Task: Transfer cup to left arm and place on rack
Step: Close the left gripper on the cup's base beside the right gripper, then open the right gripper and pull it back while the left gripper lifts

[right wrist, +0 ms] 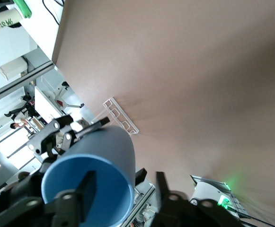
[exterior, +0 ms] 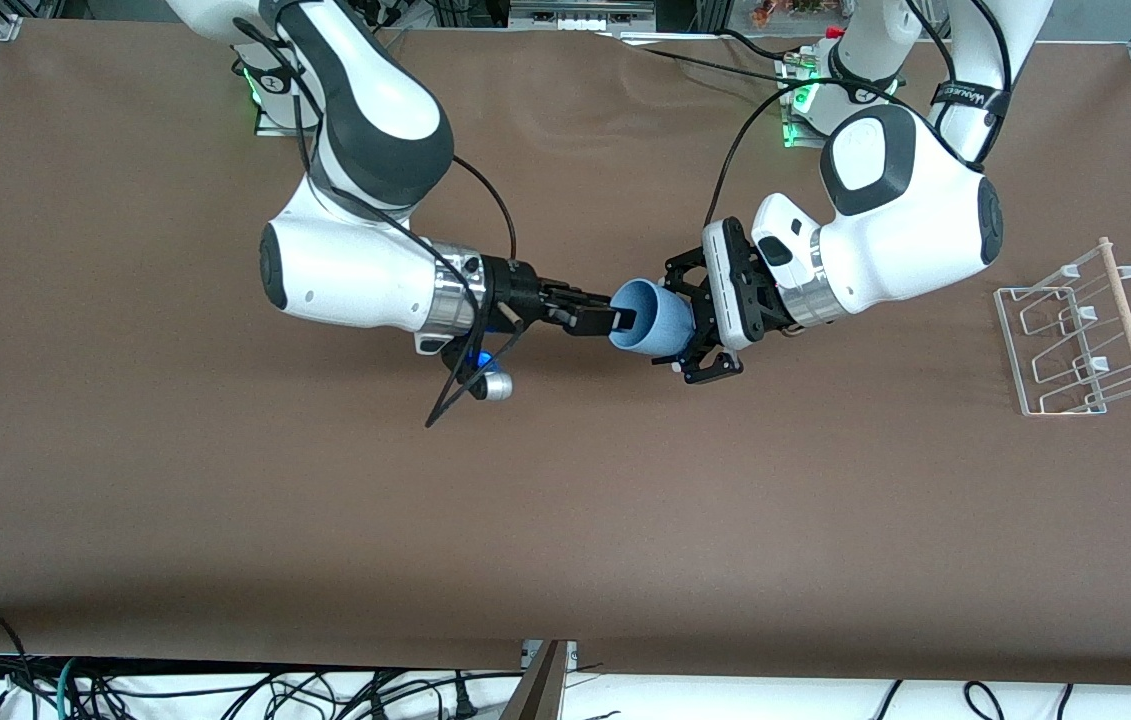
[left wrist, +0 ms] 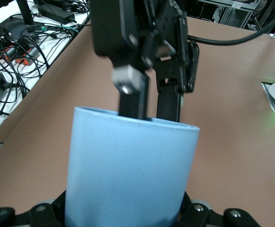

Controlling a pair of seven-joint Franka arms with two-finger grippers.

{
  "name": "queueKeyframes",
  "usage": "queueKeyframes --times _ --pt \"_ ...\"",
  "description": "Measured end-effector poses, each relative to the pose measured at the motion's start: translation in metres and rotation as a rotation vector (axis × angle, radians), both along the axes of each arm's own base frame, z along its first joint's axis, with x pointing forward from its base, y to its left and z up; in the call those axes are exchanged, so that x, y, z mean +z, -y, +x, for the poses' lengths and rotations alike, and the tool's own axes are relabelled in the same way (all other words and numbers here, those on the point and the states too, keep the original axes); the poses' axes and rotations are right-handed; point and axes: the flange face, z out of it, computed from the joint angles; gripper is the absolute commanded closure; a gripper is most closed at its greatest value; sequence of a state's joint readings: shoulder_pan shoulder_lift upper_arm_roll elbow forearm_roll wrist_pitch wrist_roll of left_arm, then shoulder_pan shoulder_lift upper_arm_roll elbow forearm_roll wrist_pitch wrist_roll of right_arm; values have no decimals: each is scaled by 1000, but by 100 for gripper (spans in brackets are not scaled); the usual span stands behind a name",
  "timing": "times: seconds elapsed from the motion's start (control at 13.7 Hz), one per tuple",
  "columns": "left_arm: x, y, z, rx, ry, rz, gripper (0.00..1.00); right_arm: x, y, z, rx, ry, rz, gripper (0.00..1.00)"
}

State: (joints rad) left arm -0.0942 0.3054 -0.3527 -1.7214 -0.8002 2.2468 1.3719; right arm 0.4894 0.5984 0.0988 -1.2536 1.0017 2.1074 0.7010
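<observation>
The light-blue cup (exterior: 655,325) lies on its side in the air over the middle of the table, between both grippers. My left gripper (exterior: 682,320) is shut on the cup's base end; the cup fills the left wrist view (left wrist: 128,170) between those fingers. My right gripper (exterior: 620,320) is at the cup's mouth and is open. One finger (right wrist: 86,189) is inside the cup (right wrist: 111,142). The other finger (right wrist: 162,187) stands apart outside the rim. The rack (exterior: 1075,335) with its wooden dowel (exterior: 1125,315) sits at the left arm's end of the table.
A black cable loop and a silver cylinder with a blue light (exterior: 485,385) hang under the right wrist. The arm bases with green lights (exterior: 800,100) stand along the table's back edge. The rack also shows small in the right wrist view (right wrist: 120,116).
</observation>
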Motion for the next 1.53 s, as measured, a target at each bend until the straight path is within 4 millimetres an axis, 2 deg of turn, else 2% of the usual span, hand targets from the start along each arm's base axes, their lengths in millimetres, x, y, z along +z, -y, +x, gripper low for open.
queueKeyframes --times 0.22,0.29,0.58,0.73,0.87,1.17,1.38,1.53 --pt "5 -9 1 0 -6 0 100 18 29 18 -1 2 16 0" --pt "6 -18 3 -2 -19 4 100 25 38 24 2 4 22 0" --pt "-7 -89 11 -55 -97 142 100 31 71 37 16 -23 20 0" --pt "-18 -119 8 -83 -162 282 100 30 93 44 30 -26 -12 0" --pt "-28 -140 0 -105 -245 465 100 28 113 47 61 14 -119 0" --pt "-36 -171 -12 -85 -344 804 100 19 134 46 189 129 -355 0" --pt "-37 -195 -25 -24 -444 1064 100 11 184 59 287 234 -547 0" --pt "-37 -209 -34 30 -511 1234 100 18 214 65 301 264 -644 0"
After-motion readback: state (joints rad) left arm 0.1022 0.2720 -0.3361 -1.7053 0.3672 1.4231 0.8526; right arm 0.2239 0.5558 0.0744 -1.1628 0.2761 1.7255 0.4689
